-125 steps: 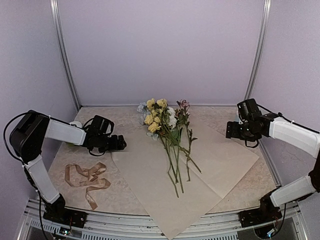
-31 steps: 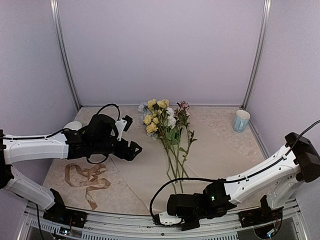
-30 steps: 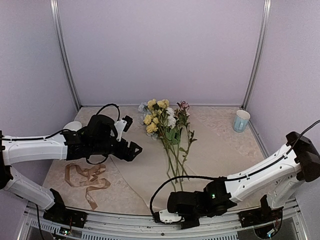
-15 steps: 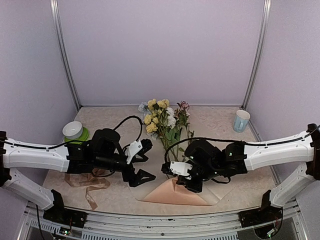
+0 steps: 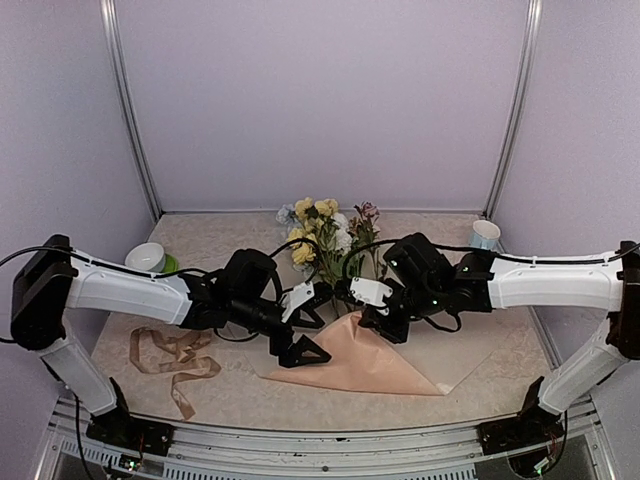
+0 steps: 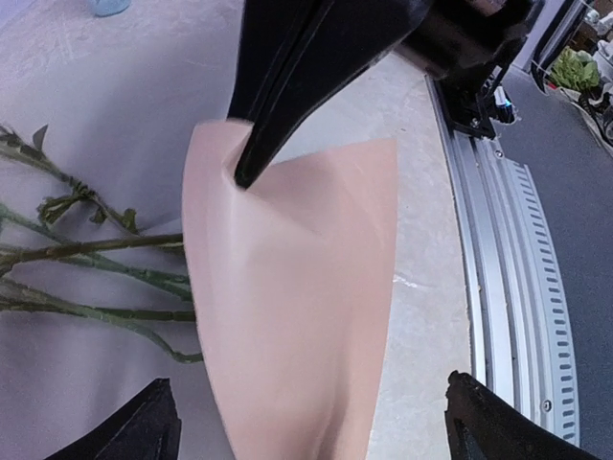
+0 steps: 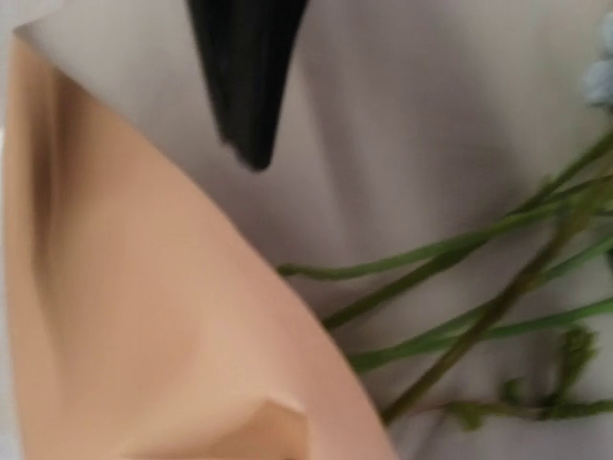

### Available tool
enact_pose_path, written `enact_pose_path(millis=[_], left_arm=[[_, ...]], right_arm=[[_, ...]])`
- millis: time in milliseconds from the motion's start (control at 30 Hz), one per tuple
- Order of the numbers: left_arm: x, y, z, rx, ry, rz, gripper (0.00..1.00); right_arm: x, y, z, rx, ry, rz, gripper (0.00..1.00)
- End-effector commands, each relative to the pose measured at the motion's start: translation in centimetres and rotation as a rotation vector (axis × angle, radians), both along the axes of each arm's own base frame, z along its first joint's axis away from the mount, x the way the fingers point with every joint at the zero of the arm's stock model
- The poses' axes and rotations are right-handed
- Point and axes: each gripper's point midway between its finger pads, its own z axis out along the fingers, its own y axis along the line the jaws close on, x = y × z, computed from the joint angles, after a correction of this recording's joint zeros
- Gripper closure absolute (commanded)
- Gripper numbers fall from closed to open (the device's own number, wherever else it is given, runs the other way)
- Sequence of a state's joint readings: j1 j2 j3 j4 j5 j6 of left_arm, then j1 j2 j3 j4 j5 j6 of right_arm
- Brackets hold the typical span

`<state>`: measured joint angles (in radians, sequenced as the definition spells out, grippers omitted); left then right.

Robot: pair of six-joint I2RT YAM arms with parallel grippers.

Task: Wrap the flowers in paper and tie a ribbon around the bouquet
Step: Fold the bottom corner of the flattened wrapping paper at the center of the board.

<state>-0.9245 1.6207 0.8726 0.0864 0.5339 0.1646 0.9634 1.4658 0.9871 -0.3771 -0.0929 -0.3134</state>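
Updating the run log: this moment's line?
right hand: shut on paper corner, folded over flowers | left hand: open | ribbon: untouched

Overhead camera: fixed high above and behind the robot, angled down across the whole table (image 5: pixel 450 245) toward the back wall (image 5: pixel 320 100). Left wrist camera: close over the folded paper (image 6: pixel 297 307) and flower stems (image 6: pixel 86 249), with the table's near rail (image 6: pixel 498 259) at right. Right wrist camera: closer still, blurred, sharing that same fold and stems.
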Motion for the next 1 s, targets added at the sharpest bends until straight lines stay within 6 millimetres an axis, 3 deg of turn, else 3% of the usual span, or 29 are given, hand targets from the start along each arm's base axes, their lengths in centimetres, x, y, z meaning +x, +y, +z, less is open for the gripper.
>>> enact_pose_path(millis=[0,167,233,433,533,567,667,767,800,967], left_arm=[[1.5,0.0,-0.5,-0.027,0.088,-0.022,0.08],[1.5,-0.7,-1.4,-0.023,0.107,-0.052,0.15],[1.9,-0.5,-1.5,-0.034,0.132,-0.045,0.23],[2.0,0.0,-1.1,-0.078,0.156,-0.043,0.75],[2.1,-0.1,-1.4,-0.076,0.171,-0.038,0.96],[2.4,-0.1,-1.8,-0.064,0.176,-0.02,1.0],[3.9,0.2,-3.2,-0.017,0.191,0.062,1.0],[4.8,0.3,-4.0,0.013,0.198,0.106,1.0],[4.9,0.3,-4.1,0.017,0.195,0.111,1.0],[5.5,0.3,-5.1,0.066,0.182,0.131,1.0]], right_arm=[[1.0,2.2,4.2,0.113,-0.082,0.084,1.0],[2.2,2.3,4.7,0.108,-0.106,0.09,1.0],[2.5,2.2,4.7,0.111,-0.104,0.089,1.0],[3.0,1.5,4.1,0.11,-0.078,0.055,1.0],[2.9,1.3,3.5,0.12,-0.043,0.019,1.0],[3.1,1.2,3.3,0.122,-0.026,-0.011,0.9],[3.8,0.1,2.7,0.176,0.11,-0.136,0.42],[3.3,-1.6,1.2,0.259,0.321,-0.252,0.19],[2.9,-2.1,0.8,0.291,0.375,-0.278,0.03],[1.3,-4.2,-1.8,0.39,0.54,-0.42,0.0]])
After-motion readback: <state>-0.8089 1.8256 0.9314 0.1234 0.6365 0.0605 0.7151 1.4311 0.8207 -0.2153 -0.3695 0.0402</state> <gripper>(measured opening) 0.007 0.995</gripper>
